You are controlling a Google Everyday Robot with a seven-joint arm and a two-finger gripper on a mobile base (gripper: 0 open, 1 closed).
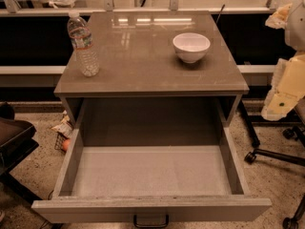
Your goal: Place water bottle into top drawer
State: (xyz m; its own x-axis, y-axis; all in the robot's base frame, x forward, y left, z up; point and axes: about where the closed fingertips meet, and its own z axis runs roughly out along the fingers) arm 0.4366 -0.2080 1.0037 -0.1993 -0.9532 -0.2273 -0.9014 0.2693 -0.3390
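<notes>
While the gripper sits out to the right of the white bowl, off past the edge of the worktop, it has nothing near it to hold. That is my best reading of the pale shape at the top of the cream arm, and whether it is open or closed I cannot tell.

Moving outward, the bowl is the first thing it meets, about level with it. And the water bottle? Right across on the other side of the bowl, well apart from it, close to the worktop's left edge. It stands upright, cap on top, long axis straight up and down.

So the whole game is a leftward reach: the bottle lies left of the gripper with the bowl roughly between them. I'd judge a path that passes over the bowl or on its near side is called for, then a grasp from the side on that standing body.

Below the bowl and nearer the camera, the top drawer is pulled well out, its handle facing us.
</notes>
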